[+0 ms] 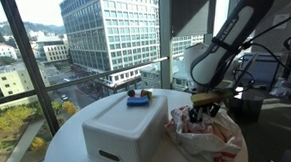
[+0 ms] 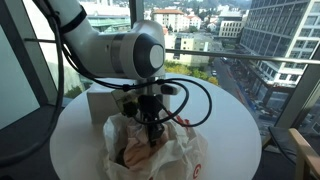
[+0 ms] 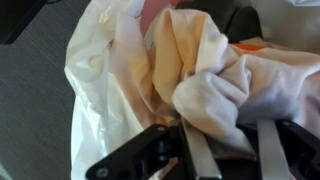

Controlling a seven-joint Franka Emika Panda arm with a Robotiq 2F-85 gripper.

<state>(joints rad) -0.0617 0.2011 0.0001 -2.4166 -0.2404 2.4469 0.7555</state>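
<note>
Site: round table [image 1: 67, 139] by a window, seen in both exterior views.

Left: a white box [image 1: 123, 130] stands on the table. Small toys [image 1: 137, 98] sit on its lid, one of them blue. Nothing touches them.

Centre: the gripper [image 1: 206, 109] hangs just right of the box, pointing straight down. In an exterior view it [image 2: 152, 135] has its tips inside the mouth of the bag [image 2: 175, 158].

Right: the bag [image 1: 210, 143], thin white plastic with red print, lies crumpled and open on the table, just beside the box. A bundle of cloth [image 3: 215, 95], white with a tan part, fills it.

Wrist view: the cloth bulges over the fingers [image 3: 198, 155]. The gripper [image 3: 230, 140] shows two fingers set apart, with cloth at their tips. The tips themselves are hidden under the fabric, so I cannot tell whether they have closed on a fold or stand loose around it.

Finding on progress, as a judgement: the approach is done, since the tool is down at the cloth. No lift is evident. The cloth lies wholly within the bag, and the bag rests flat on the table. Any removal of the cloth is not yet done. The box and toys show no sign of being part of the work in hand.
</note>
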